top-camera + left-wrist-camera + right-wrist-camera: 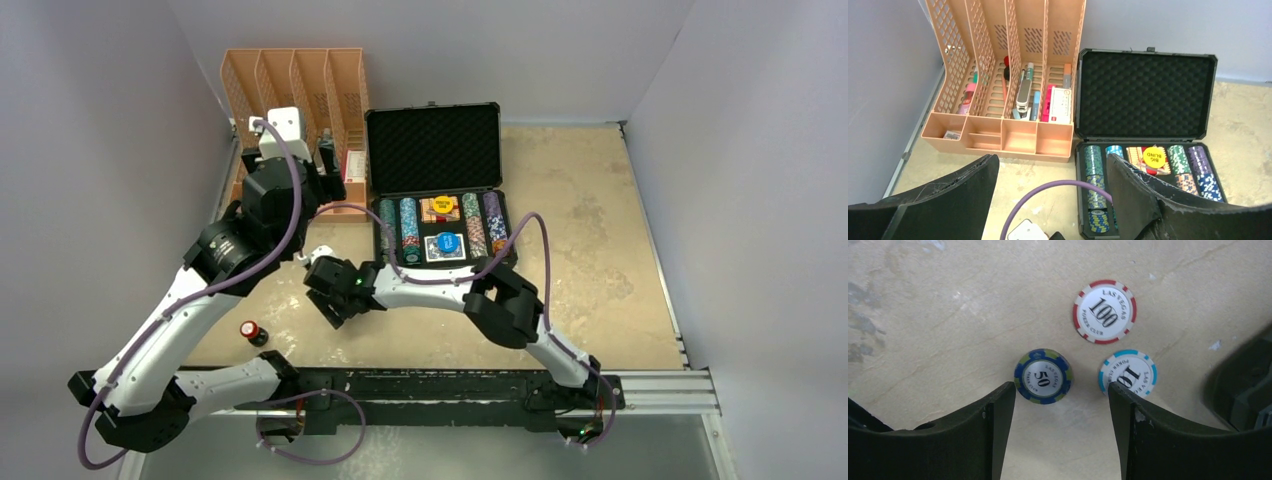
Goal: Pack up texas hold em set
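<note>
Right gripper (1061, 407) jaws wide, empty, over three loose chips on the counter (948, 315) off the case's (433, 150) near-left corner. 50 chip (1043, 376) sits off-centre in the gap and 10 chip (1128, 374) is by the other finger. I'd centre on the 50, then drop straight. Left gripper (1051, 162) jaws wide, empty, left of the case.

Overhead and left wrist share the case (432, 148) (seen obliquely); right wrist looks straight down, close.
</note>
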`<action>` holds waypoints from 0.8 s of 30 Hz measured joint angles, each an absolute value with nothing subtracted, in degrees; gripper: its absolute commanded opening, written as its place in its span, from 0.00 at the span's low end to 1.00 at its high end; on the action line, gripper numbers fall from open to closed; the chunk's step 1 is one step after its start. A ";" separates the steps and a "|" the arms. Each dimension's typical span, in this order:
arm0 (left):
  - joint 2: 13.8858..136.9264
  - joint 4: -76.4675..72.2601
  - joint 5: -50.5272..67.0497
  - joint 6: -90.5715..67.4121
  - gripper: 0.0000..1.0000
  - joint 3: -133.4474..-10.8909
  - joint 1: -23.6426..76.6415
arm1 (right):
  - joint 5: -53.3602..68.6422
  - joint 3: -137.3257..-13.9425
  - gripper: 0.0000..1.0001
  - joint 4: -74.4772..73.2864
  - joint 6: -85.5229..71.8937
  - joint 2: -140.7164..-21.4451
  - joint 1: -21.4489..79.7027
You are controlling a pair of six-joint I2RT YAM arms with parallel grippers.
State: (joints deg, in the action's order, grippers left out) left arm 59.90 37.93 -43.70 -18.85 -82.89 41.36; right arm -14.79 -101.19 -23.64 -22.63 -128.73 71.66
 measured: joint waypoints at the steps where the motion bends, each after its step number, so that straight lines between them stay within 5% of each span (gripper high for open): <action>1: 60.05 37.98 -43.66 -18.76 0.79 -82.54 41.39 | -14.44 -101.75 0.69 -23.77 -22.55 -129.12 71.57; 15: 61.19 38.33 -43.68 -18.20 0.79 -81.62 41.39 | -12.05 -106.91 0.39 -24.21 -21.39 -132.79 71.48; 24: 60.23 38.72 -45.08 -22.65 0.79 -78.52 41.39 | -11.35 -95.77 0.39 -19.25 -23.38 -125.32 70.04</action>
State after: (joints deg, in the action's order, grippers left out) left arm 60.23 38.72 -45.08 -22.65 -78.52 41.39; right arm -11.35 -95.77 -19.25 -23.38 -125.32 70.04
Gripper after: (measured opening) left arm 0.788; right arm 0.431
